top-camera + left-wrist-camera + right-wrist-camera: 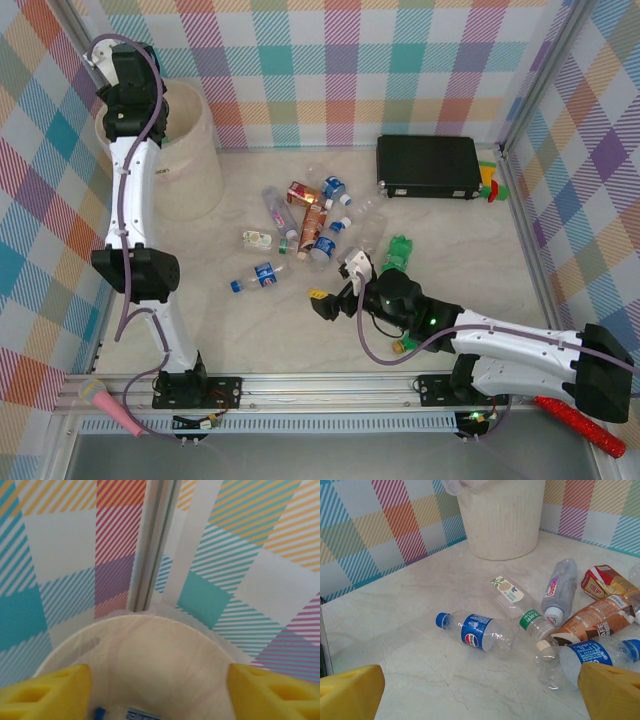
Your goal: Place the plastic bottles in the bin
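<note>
Pale desk [395, 630]: clear blue-labelled plastic bottle [477, 636] lies crosswise ahead of open right jaws; left jaws open above cream round bin [150, 650].

**Top external:** high above and behind the near edge of the table [250, 335], looking down over the whole surface, with the bin [195, 165] at far left.
**Left wrist:** very close over the bin's mouth, tilted down into it and toward the plaid wall [60, 545] behind it.
**Right wrist:** low over the table, well apart from the bin, facing it across the plastic bottles [477, 632].
**Shared by all three:** the bin.
**Shared by top external and right wrist:** the bottles lying before it.
</note>
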Controlling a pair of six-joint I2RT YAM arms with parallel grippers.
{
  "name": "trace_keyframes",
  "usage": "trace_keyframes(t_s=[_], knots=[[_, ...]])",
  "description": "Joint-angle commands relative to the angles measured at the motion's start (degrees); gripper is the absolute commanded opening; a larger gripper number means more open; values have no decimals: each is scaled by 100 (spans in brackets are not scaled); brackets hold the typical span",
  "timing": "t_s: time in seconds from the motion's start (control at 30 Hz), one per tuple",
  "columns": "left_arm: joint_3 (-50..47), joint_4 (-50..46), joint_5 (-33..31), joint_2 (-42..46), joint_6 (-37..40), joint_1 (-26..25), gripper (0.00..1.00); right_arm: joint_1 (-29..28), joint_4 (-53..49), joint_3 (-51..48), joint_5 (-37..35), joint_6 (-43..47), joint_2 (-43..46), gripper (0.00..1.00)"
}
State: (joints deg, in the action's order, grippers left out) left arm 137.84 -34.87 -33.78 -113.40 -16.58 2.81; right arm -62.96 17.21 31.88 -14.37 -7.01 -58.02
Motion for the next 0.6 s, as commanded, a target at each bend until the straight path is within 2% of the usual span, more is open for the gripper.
trace_keyframes(t_s=[0.0,0.23,0.43,0.57], knots=[[-116,-92,147,433,-226,19,82,47,283,18,107,-123,-67,99],[-1430,48,454,1421,-927,-81,89,58,200,112,187,-184,-185,99],[-3159,477,796,2665,-1095,-537,100,58,-324,437,298,-367,-166,99],[-4452,576,976,3636,-1259,-932,100,60,-727,652,367,-524,-222,99]])
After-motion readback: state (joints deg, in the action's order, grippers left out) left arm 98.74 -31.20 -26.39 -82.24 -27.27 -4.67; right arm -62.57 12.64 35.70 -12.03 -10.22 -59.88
